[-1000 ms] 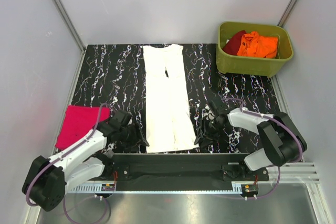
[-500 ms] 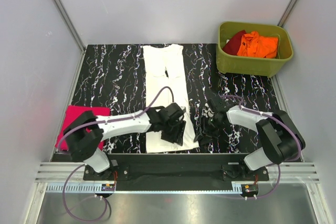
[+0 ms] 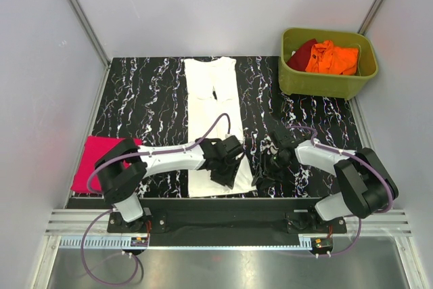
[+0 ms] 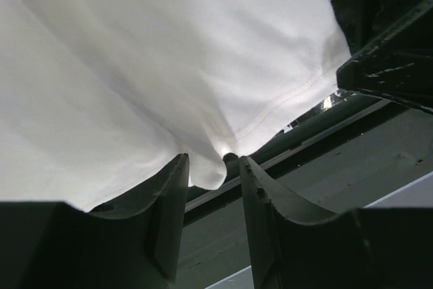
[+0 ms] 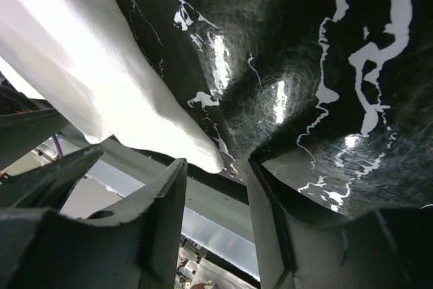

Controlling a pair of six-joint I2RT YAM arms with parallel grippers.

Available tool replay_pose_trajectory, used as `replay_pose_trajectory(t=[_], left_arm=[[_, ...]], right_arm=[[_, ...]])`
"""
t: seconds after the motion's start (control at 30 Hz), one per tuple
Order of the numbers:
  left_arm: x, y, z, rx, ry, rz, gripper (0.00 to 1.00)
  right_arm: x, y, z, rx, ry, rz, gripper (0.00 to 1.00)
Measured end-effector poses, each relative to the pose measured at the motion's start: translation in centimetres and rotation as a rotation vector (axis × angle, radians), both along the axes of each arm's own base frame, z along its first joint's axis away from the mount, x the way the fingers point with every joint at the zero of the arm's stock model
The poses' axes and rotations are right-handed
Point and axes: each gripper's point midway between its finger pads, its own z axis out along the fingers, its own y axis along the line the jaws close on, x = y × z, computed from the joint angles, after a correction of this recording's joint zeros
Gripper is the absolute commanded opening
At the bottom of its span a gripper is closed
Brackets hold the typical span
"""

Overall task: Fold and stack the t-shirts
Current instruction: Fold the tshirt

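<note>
A white t-shirt, folded into a long strip, lies down the middle of the black marbled mat. My left gripper hangs over its near end. In the left wrist view the left gripper is open, with a small bulge of the shirt's hem between the fingertips. The bulge touches one finger and stands apart from the other. My right gripper sits low at the shirt's near right corner. In the right wrist view it is open, and the white corner lies just ahead of the tips.
A folded magenta-pink t-shirt lies at the mat's left edge. An olive-green tub at the back right holds an orange t-shirt and a dark red one. The black rail runs along the near edge.
My left arm swung right from beside the pink shirt to the white shirt's near end, and its jaws narrowed. The right arm barely moved.
</note>
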Motion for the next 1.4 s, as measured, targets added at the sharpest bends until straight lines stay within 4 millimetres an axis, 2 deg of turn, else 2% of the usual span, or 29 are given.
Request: replay_pose_trajectory(t=[0.1,0.17,0.2,0.23,0.33,0.47,0.53,0.63,0.7,1.0,1.07,1.17,1.3,1.4], left_arm=[[-0.1,0.2,-0.7,0.025,0.012,-0.005,0.36],[-0.1,0.3,-1.0,0.04,0.019,-0.009,0.3],[-0.1,0.2,-1.2,0.041,0.019,-0.011,0.15],[-0.1,0.1,-1.3,0.045,0.022,-0.015,0.09],[-0.2,0.2,-1.5,0.051,0.025,-0.024,0.0],[-0.3,0.0,-0.3,0.003,0.023,-0.019,0.0],[-0.5,-0.2,1.1,-0.066,0.026,-0.014,0.0],[-0.6,-0.1,2.9,-0.162,0.032,0.007,0.0],[-0.5,0.2,3.2,-0.207,0.047,0.033,0.0],[-1.3,3.7,-0.4,-0.193,0.151,0.163,0.0],[-1.5,4.1,-0.9,-0.189,0.166,0.178,0.04],[-1.6,4.2,-1.2,-0.195,0.174,0.184,0.16],[-1.8,4.4,-1.7,-0.177,0.19,0.19,0.2],[-2.1,4.8,-2.0,-0.146,0.204,0.191,0.3]], right_arm=[[0.0,0.0,0.0,0.0,0.0,0.0,0.48],[0.0,0.0,0.0,0.0,0.0,0.0,0.48],[0.0,0.0,0.0,0.0,0.0,0.0,0.48],[0.0,0.0,0.0,0.0,0.0,0.0,0.48],[0.0,0.0,0.0,-0.001,0.0,0.0,0.48],[0.0,0.0,0.0,0.001,-0.001,0.001,0.5],[0.0,0.1,0.1,0.007,0.002,0.005,0.54],[0.1,0.5,0.2,0.03,0.009,0.013,0.56],[0.2,0.9,0.3,0.048,0.017,0.019,0.56],[0.4,1.7,0.4,0.091,0.032,0.029,0.56],[0.3,1.8,0.4,0.098,0.035,0.032,0.56],[0.3,2.0,0.4,0.114,0.041,0.039,0.56],[0.1,2.1,0.4,0.127,0.05,0.054,0.51],[0.1,2.0,0.3,0.118,0.047,0.056,0.51]])
